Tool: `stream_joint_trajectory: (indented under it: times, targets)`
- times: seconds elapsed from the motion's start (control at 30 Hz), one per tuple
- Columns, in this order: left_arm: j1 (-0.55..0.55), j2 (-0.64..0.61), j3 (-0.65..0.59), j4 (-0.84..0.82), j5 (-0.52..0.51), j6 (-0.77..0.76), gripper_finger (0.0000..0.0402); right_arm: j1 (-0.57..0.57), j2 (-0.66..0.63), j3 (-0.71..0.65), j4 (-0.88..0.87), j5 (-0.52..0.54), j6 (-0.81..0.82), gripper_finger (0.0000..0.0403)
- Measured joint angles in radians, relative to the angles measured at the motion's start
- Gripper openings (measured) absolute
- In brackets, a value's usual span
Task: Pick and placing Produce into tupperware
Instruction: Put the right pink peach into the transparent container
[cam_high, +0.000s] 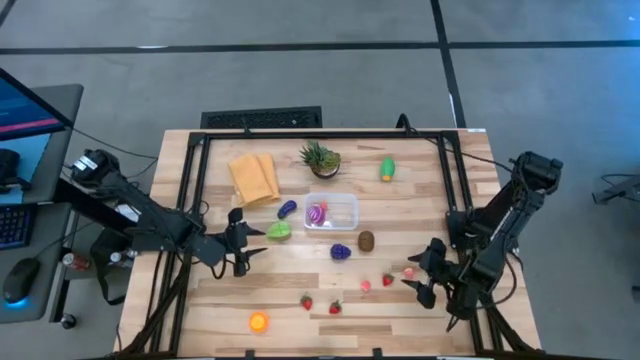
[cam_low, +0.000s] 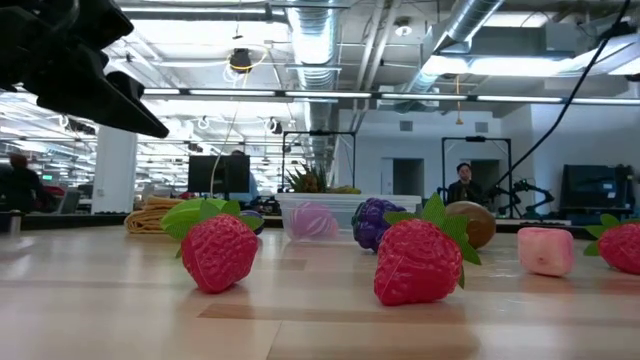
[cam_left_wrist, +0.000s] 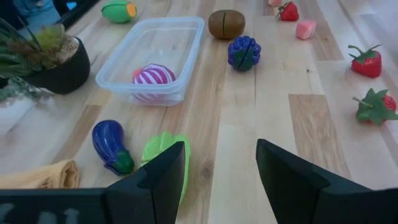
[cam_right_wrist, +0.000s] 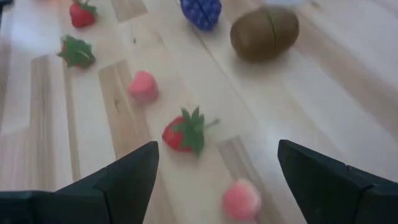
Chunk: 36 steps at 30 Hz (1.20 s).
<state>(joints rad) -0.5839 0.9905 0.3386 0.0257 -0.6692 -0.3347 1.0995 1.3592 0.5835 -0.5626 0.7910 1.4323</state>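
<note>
the left gripper (cam_high: 243, 252) hangs empty, fingers apart, with the green vegetable (cam_high: 279, 231) just ahead; the tub (cam_high: 346, 213) lies beyond, one striped piece and one pink piece inside; the right gripper (cam_high: 424, 275), jaws wide and empty, sits nearest the pink pieces (cam_high: 409, 271)

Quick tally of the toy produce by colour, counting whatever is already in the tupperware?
Red strawberries: 3
Pink pieces: 3
Purple pieces: 2
Striped piece, in tupperware: 1
Green pieces: 2
Brown piece: 1
Orange piece: 1
Total: 13
</note>
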Motion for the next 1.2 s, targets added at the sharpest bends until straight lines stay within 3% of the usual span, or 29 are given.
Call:
stream_joint_trajectory:
  times: [0.27,0.67,1.2]
  targets:
    - [-0.025,0.000,0.000,-0.008,-0.071,-0.001,0.0190,0.079,0.185,0.000,-0.005,0.022,0.239,0.0306]
    - [-0.025,0.000,0.000,-0.005,-0.094,-0.024,0.0190,0.125,0.359,0.001,-0.004,0.057,0.407,0.0306]
    - [-0.024,0.001,0.000,-0.005,-0.118,-0.026,0.0190,0.116,0.381,0.002,-0.002,0.074,0.427,0.0296]
